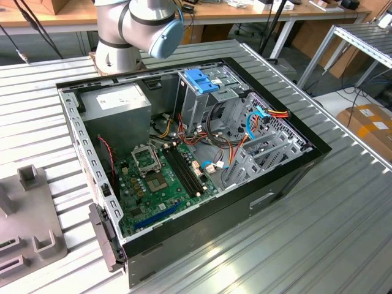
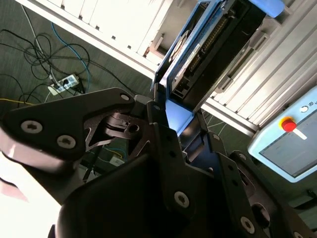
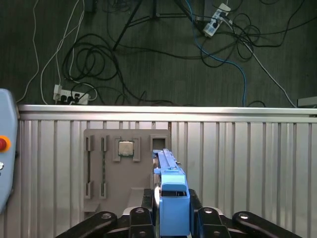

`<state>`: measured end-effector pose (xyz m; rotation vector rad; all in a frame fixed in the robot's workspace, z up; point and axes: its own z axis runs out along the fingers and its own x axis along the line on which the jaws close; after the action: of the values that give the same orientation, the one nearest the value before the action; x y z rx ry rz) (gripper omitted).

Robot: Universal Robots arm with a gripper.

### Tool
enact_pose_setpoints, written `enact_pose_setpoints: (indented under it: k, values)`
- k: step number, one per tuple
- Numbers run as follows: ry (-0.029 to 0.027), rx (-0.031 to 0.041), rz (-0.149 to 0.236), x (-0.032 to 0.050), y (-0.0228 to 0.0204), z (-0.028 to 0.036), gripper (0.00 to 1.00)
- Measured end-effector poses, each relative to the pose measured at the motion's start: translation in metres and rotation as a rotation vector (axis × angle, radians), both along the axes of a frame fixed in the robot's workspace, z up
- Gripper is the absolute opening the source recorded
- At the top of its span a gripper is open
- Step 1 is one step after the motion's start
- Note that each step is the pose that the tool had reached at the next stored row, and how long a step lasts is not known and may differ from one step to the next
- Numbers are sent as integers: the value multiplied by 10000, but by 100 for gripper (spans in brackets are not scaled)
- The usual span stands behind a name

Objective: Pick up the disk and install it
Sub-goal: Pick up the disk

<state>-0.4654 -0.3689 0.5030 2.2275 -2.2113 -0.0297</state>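
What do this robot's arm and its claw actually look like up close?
The arm is a thick silver-grey tube with rounded joints, one closed by a pale blue cap. The gripper is matt black: flat angular plates linked together, dotted with round screws.

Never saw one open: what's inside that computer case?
A green motherboard, a grey power supply, a blue-topped metal cage and loose wires. The cage covers whatever sits beneath it.

Open computer case (image 1: 275, 184) on ribbed table (image 1: 331, 245), arm base (image 1: 122, 37) beside; grey fixture (image 1: 37, 239) exterior view's left.
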Motion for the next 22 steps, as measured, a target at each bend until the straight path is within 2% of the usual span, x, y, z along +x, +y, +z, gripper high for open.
enact_pose_setpoints:
  k: [5,13,22]
  values:
    - [-1,0,0,0,0,30,36]
    - [-1,1,0,0,0,34,36]
    - [-1,1,0,96,0,34,36]
